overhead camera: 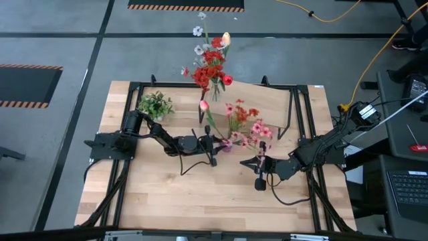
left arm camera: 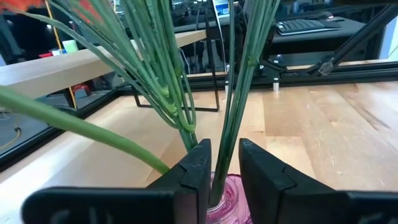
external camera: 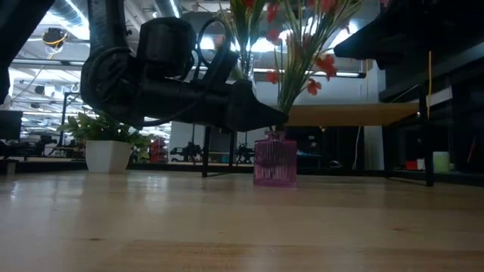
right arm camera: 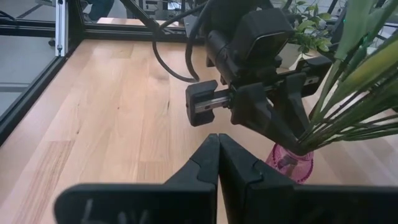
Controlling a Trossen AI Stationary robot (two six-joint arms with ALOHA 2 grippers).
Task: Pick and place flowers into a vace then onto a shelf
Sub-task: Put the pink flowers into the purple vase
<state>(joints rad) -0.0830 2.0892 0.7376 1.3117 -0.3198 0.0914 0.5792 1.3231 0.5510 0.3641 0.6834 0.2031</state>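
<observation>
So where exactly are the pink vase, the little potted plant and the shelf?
pink vase (external camera: 274,162): low view, on its ribbed glass body.
potted plant (external camera: 107,155): low view, on its white pot.
shelf (external camera: 355,114): low view, on the front edge of its wood board.

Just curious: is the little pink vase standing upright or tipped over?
Upright. The pink vase stands flat on the table, with flower stems rising from its mouth.

Flowers (overhead camera: 242,122) in vase (external camera: 274,161); vase before shelf (external camera: 355,114).
</observation>
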